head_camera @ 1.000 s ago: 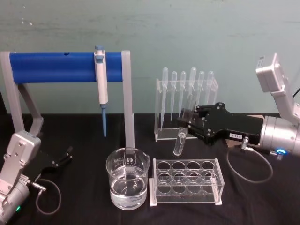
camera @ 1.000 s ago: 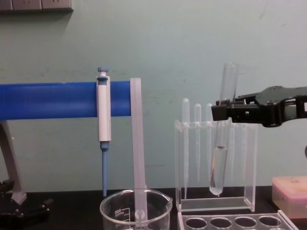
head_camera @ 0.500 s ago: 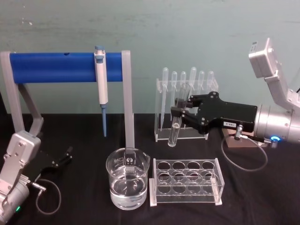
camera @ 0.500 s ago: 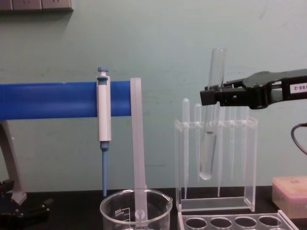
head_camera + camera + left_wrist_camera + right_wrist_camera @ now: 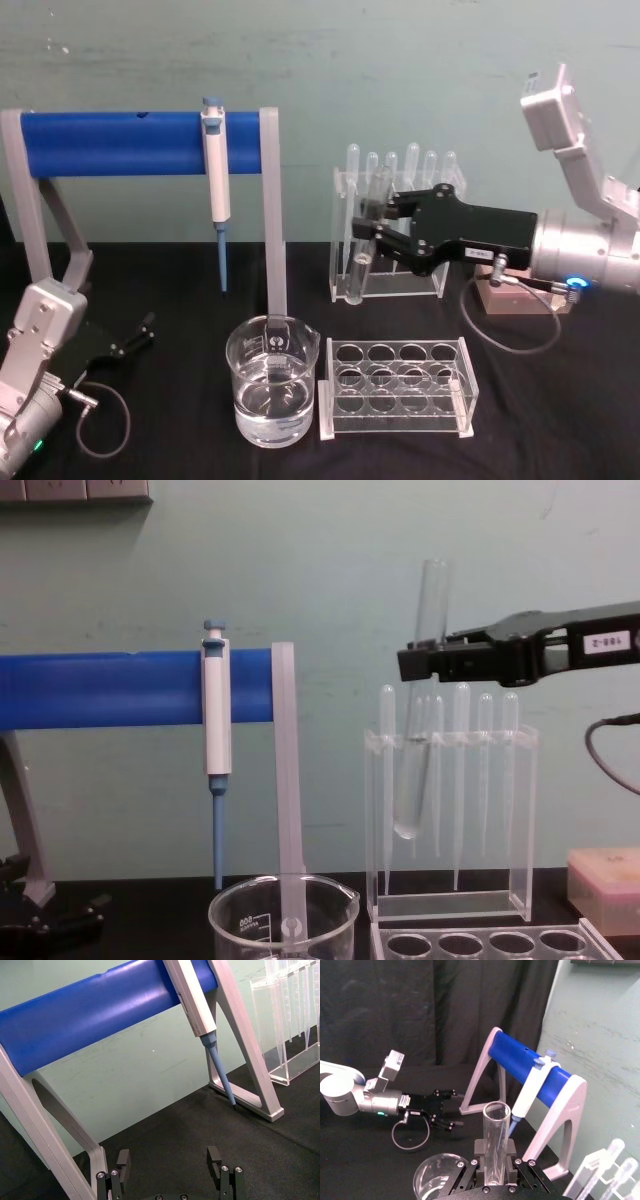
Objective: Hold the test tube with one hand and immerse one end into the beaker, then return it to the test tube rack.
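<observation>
Two grippers flank our scene: the black left gripper (image 5: pixel 135 335) sits low over the dark table (image 5: pixel 560 400), fingers spread. Right of the wide clear glass beaker (image 5: pixel 272 385), our black right gripper (image 5: pixel 374 228) pinches the long clear glass test tube (image 5: pixel 358 270) aloft, slightly tilted.

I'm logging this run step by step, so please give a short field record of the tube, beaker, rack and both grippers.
stage: tube held up, not yet dipped
test tube: slightly tilted, in the air, right of the beaker and above its rim
right gripper: shut on the test tube above its middle
beaker: on the table, part-filled with clear liquid
rack: beside the beaker, visible holes empty
left gripper: open, low at the table's left
</observation>
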`<move>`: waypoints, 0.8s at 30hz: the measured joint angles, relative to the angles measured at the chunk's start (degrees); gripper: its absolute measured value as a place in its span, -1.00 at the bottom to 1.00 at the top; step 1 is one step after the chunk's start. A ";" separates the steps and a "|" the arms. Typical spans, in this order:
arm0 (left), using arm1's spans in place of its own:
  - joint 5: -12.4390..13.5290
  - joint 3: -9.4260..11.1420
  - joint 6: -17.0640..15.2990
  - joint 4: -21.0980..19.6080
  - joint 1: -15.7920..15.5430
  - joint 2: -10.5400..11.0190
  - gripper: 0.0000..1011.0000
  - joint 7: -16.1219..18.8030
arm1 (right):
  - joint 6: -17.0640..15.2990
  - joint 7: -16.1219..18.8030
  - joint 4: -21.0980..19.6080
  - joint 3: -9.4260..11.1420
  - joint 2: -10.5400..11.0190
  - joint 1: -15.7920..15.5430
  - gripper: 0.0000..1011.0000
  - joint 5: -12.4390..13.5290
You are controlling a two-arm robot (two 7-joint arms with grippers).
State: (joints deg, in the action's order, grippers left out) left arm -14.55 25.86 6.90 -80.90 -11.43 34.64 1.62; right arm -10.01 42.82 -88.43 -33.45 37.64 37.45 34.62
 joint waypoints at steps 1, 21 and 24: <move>0.00 0.00 0.00 0.00 0.00 0.00 0.98 0.00 | 0.08 0.15 0.29 -0.33 -0.35 0.45 -0.53 0.02; 0.00 0.00 0.00 0.00 0.00 0.00 0.98 0.00 | 2.11 4.41 6.98 -6.94 -7.23 7.93 -0.53 -2.20; 0.00 0.00 0.00 0.00 0.00 0.00 0.98 0.00 | 2.83 5.23 8.22 -8.03 -8.43 8.53 -0.53 -2.49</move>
State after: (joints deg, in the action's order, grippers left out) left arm -14.55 25.86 6.91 -80.90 -11.43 34.65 1.62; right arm -7.18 48.05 -80.21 -41.48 29.21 45.98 32.12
